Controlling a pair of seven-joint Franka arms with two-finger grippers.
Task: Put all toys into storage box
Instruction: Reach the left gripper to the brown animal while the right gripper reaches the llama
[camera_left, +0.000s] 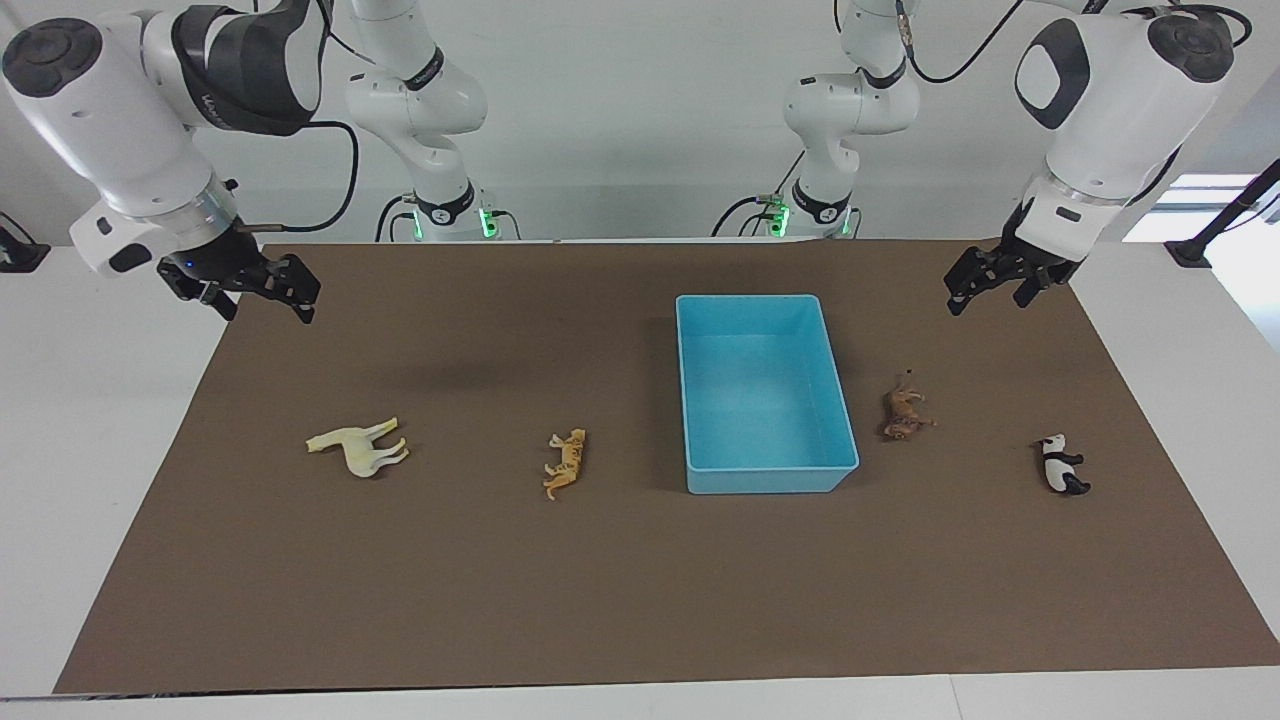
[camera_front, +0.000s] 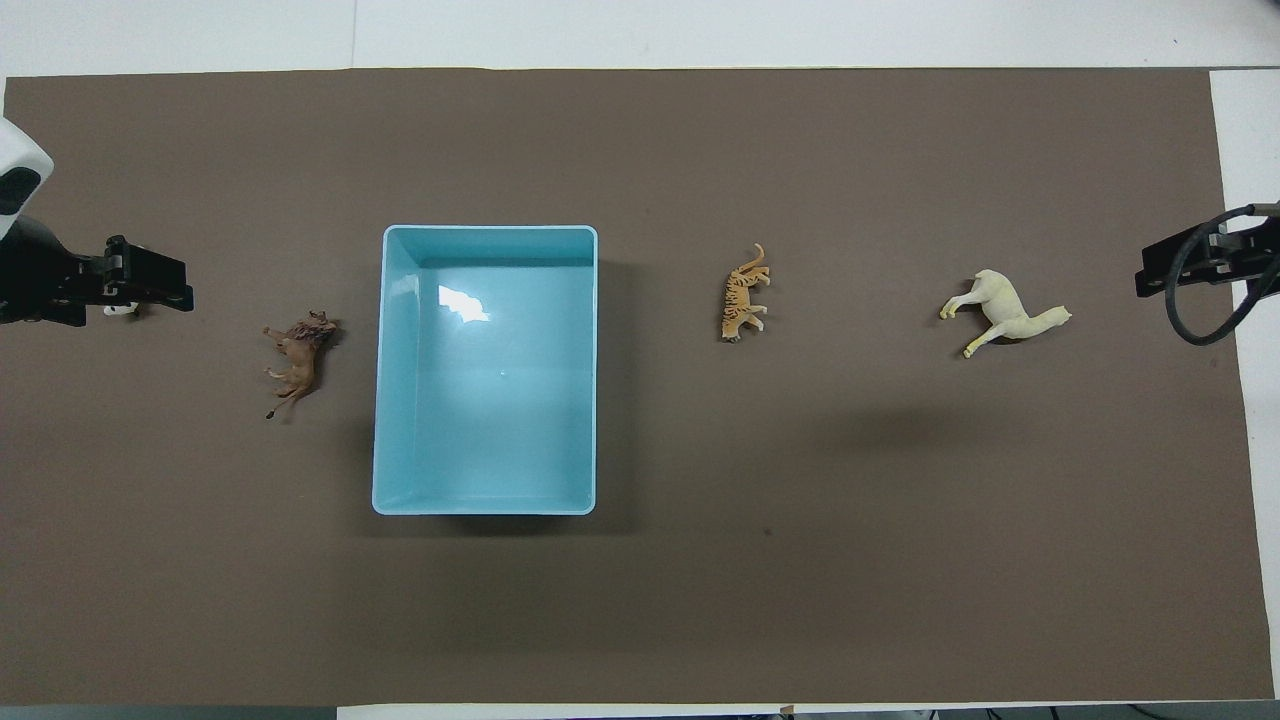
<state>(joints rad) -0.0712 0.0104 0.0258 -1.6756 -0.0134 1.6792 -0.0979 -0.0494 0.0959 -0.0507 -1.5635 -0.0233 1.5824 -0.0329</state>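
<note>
One camera faces the robots from high across the worktop (camera_left: 640, 600); another looks steeply down; both share the whole brown mat (camera_front: 640, 620).

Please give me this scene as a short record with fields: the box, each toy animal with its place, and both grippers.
box: rectangular light blue plastic storage box, no lid, nothing inside
lion: small brown plastic lion, lying beside the box, toward the left arm's end
panda: black-and-white plastic panda, closest to the left arm's end
tiger: orange plastic tiger, lying beside the box, toward the right arm's end
horse: pale yellow horse-like figurine, closest to the right arm's end
left gripper: raised, holding nothing
right gripper: raised, holding nothing
toys in box: none
</note>
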